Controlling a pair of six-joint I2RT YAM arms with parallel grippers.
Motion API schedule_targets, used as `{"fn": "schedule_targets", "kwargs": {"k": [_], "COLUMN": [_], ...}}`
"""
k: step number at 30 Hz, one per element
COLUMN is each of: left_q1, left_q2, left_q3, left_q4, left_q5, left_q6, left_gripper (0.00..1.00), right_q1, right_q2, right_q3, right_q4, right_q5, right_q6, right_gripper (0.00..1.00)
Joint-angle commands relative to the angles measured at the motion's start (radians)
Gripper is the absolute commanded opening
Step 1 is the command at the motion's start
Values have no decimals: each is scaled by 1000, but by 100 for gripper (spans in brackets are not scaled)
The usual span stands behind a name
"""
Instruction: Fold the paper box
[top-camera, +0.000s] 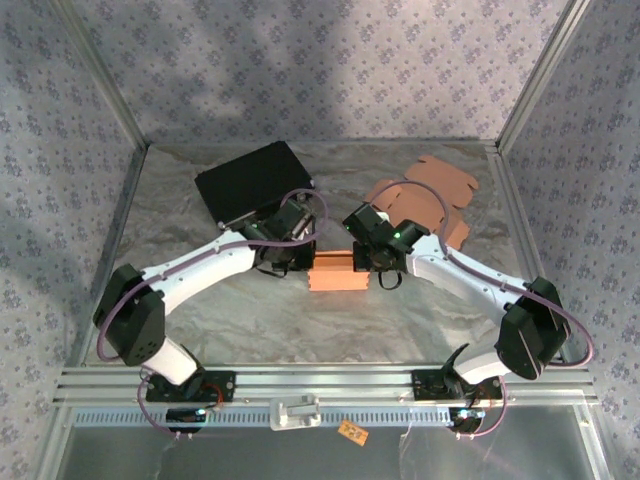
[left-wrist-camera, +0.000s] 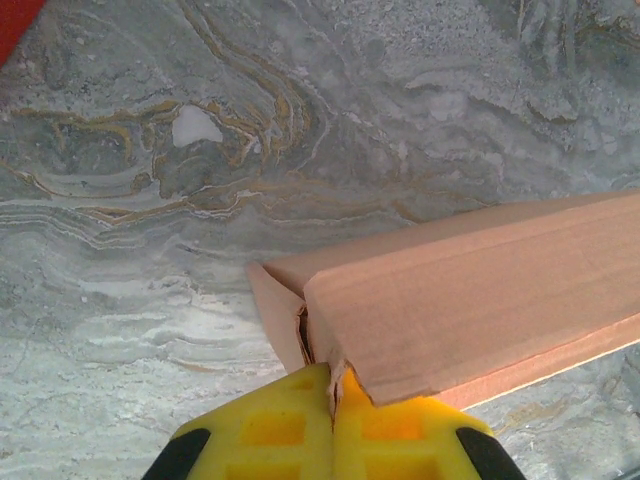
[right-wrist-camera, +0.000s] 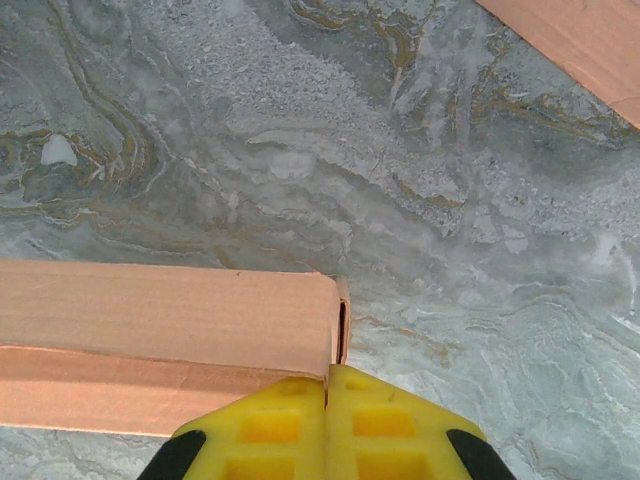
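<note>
Item under inspection: the paper box (top-camera: 338, 273) lies on its side near the middle of the desk (top-camera: 260, 320), long axis running left to right, between the two hands. I see it as a closed-up, three-dimensional box of tan cardboard. In the left wrist view its left end shows a tucked flap with a small gap at the corner.

Left hand (left-wrist-camera: 332, 385): the yellow fingers (left-wrist-camera: 280, 430) are pressed together at the box's left end, and the lower corner of the cardboard runs into the seam between them. I record it as pinching the box there.

Right hand (right-wrist-camera: 327, 375): fingers clenched, pads meeting, right up against the box's right end. I cannot tell whether any cardboard is caught between them.

Surroundings: a black box (top-camera: 255, 180) sits on the desk at the far left, just behind the left arm. Flat cardboard blanks (top-camera: 430, 190) lie at the far right, behind the right arm, apart from the paper box.
</note>
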Motion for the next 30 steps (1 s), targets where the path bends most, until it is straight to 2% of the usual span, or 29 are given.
{"fn": "schedule_targets", "kwargs": {"k": [1, 9, 15, 17, 23, 27, 30], "left_q1": [-35, -103, -119, -121, -129, -135, -138], "left_q2": [-26, -102, -100, -96, -89, -83, -77], "left_q3": [-83, -215, -242, -238, -223, -218, -211], "left_q4": [21, 113, 131, 128, 109, 107, 103], "left_q5": [-10, -146, -176, -184, -205, -210, -212], "left_q6": [-7, -25, -87, -101, -115, -115, -115], "left_gripper": [0, 0, 0, 0, 0, 0, 0], "right_q1": [21, 38, 39, 39, 26, -7, -62], "right_q2": [-5, -47, -58, -67, -164, -251, -313], "right_q3": [-21, -58, -61, -48, 14, -18, -106], "right_q4": [17, 23, 16, 0, -68, -24, 95], "right_q5": [8, 23, -12, -25, -108, -186, -246], "right_q6": [-2, 3, 28, 39, 192, 365, 538], "right_gripper": [0, 0, 1, 8, 47, 60, 70]}}
